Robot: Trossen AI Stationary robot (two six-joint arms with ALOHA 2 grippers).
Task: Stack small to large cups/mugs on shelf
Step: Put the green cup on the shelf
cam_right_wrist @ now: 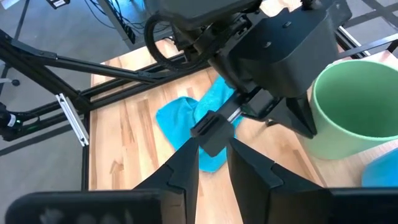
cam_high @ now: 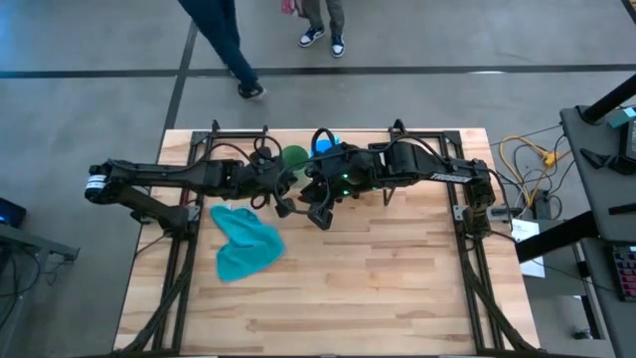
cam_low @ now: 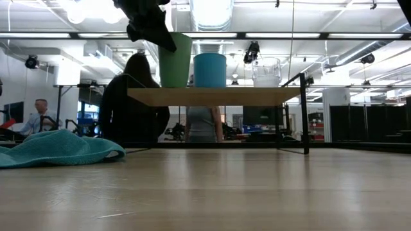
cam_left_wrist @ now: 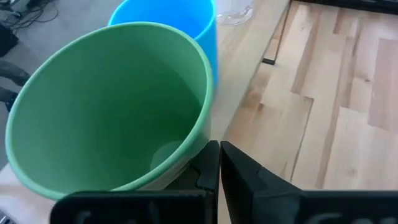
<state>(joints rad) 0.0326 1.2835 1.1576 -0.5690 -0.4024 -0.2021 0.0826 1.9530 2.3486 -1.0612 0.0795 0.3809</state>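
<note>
The shelf (cam_low: 212, 96) stands at the table's far middle. On it, side by side, stand the green cup (cam_low: 174, 61), the blue cup (cam_low: 210, 69) and the clear glass (cam_low: 266, 72), each upright on its base. My left gripper (cam_left_wrist: 219, 165) is shut, close beside the green cup's (cam_left_wrist: 112, 106) rim on its near side. In the high view it (cam_high: 285, 186) is just near of the green cup (cam_high: 295, 156) and blue cup (cam_high: 326, 145). My right gripper (cam_right_wrist: 214, 168) is open and empty, above the table just near of the shelf (cam_high: 320, 214). My left gripper's shut fingers (cam_left_wrist: 208, 168) stand right beside the green cup's outer wall (cam_left_wrist: 189, 158) just under the rim, pointing slantwise down from the table's near left. I cannot tell whether they touch the cup. The cup stands upright on the shelf.
A crumpled teal cloth (cam_high: 243, 244) lies on the table's left middle, near of the left arm. Both arms cross above the shelf. People stand and walk beyond the far edge (cam_high: 229, 50). Bare tabletop (cam_high: 397, 288) lies toward the near edge.
</note>
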